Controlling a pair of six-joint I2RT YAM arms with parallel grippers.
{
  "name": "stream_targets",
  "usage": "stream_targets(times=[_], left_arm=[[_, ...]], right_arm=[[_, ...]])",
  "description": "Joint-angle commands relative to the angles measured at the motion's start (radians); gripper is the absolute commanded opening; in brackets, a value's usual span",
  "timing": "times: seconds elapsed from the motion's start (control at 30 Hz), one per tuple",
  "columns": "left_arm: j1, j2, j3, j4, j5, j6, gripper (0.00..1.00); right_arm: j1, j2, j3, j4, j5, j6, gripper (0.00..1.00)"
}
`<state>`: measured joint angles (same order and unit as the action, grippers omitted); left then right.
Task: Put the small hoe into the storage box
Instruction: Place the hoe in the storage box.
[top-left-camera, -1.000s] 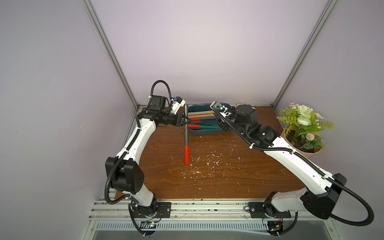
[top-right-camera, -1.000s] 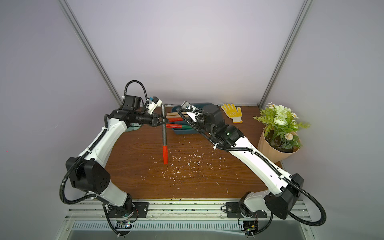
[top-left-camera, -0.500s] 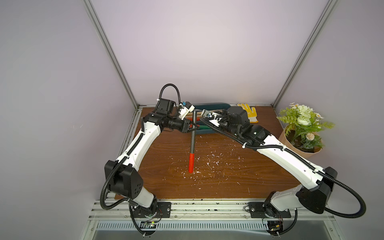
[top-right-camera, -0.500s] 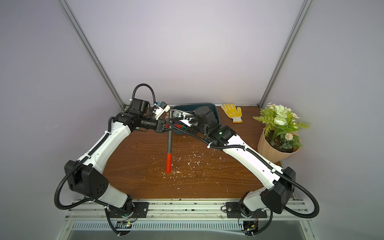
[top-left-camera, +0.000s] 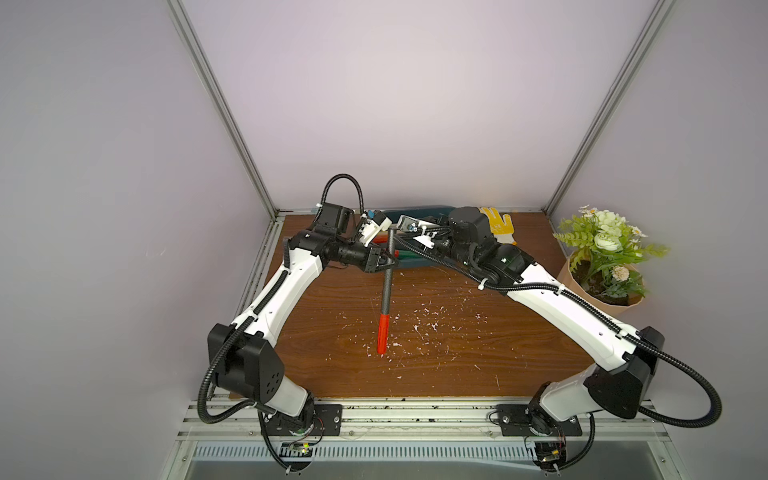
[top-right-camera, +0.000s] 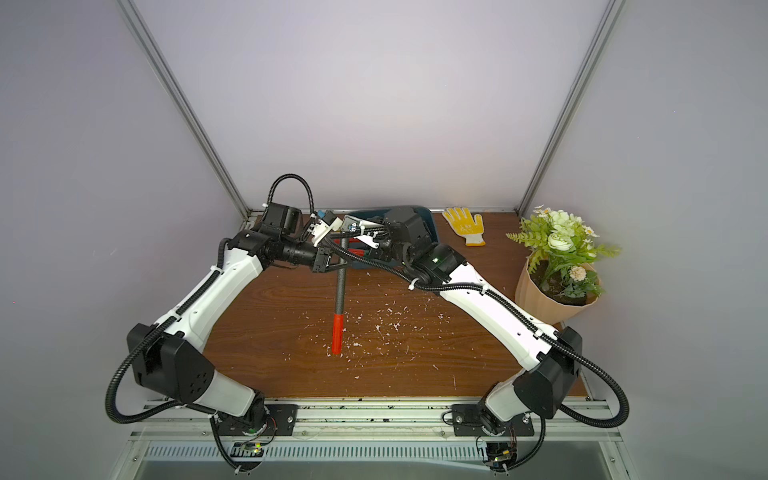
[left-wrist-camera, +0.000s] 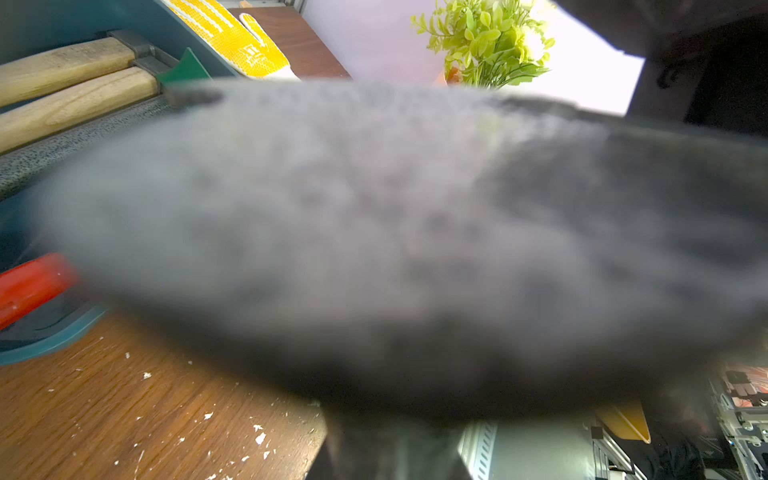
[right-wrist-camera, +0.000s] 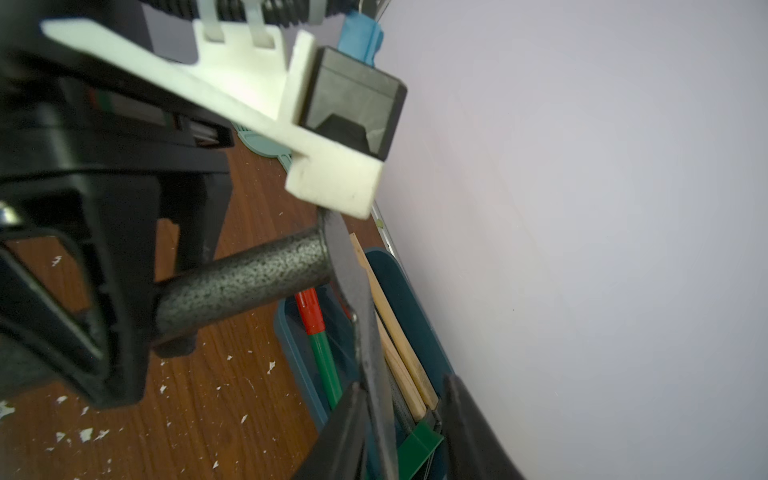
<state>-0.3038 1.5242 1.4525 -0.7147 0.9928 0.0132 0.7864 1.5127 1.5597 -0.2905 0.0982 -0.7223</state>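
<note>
The small hoe (top-left-camera: 386, 286) has a dark speckled shaft and a red grip (top-right-camera: 337, 338). It hangs steeply over the table, grip end down. My left gripper (top-left-camera: 384, 262) is shut on the shaft just below the blade. The grey blade (right-wrist-camera: 359, 316) stands over the teal storage box (right-wrist-camera: 293, 349) and fills the left wrist view as a blur (left-wrist-camera: 374, 228). My right gripper (right-wrist-camera: 401, 382) is open around the blade's edge, which lies against one finger (right-wrist-camera: 349, 411), clear of the other. The box (top-right-camera: 428, 220) sits at the back wall, largely hidden behind both wrists.
Two wooden-handled tools (left-wrist-camera: 70, 83) and a red-and-green-handled one (right-wrist-camera: 320, 345) lie in the box. A yellow glove (top-right-camera: 465, 224) lies right of the box, and a potted plant (top-right-camera: 557, 266) stands at the right edge. White flecks (top-left-camera: 419, 328) litter the wooden table.
My left arm carried the hoe right and toward the front. My right gripper swung left to the hoe's blade and uncovered the glove. In the last half second little moved.
</note>
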Motion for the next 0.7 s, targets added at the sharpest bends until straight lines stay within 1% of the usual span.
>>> stream_targets(times=[0.0,0.13,0.2,0.23,0.4,0.43,0.47,0.5,0.53,0.6,0.67], left_arm=[[-0.023,-0.029,0.019,0.018,0.077,0.028,0.00],[-0.026,-0.029,0.019,0.018,0.077,0.027,0.00],[-0.027,-0.031,0.019,0.018,0.078,0.027,0.00],[-0.027,-0.032,0.019,0.018,0.078,0.026,0.00],[-0.027,-0.030,0.020,0.018,0.063,0.025,0.00],[-0.027,-0.028,0.049,0.018,0.051,0.021,0.01],[-0.027,-0.026,0.055,0.018,0.034,0.018,0.02],[-0.027,-0.026,0.055,0.018,0.027,0.018,0.06],[-0.027,-0.025,0.058,0.020,0.015,0.018,0.15],[-0.027,-0.027,0.056,0.020,-0.008,0.021,0.21],[-0.025,-0.031,0.050,0.020,-0.004,0.027,0.28]], right_arm=[[0.002,0.021,0.049,0.034,-0.022,-0.002,0.35],[0.002,0.050,0.071,0.028,-0.029,0.003,0.34],[0.001,0.062,0.080,0.026,-0.026,0.007,0.31],[0.001,0.071,0.089,0.017,-0.024,0.010,0.28],[0.001,0.095,0.117,0.001,0.000,0.037,0.01],[0.002,0.094,0.115,0.006,0.006,0.045,0.00],[0.002,0.092,0.110,0.017,0.016,0.050,0.00],[0.002,0.088,0.103,0.030,0.031,0.058,0.00],[0.002,0.083,0.091,0.046,0.052,0.063,0.00],[0.000,0.063,0.055,0.087,0.091,0.067,0.00],[-0.002,0.027,-0.005,0.157,0.135,0.071,0.00]])
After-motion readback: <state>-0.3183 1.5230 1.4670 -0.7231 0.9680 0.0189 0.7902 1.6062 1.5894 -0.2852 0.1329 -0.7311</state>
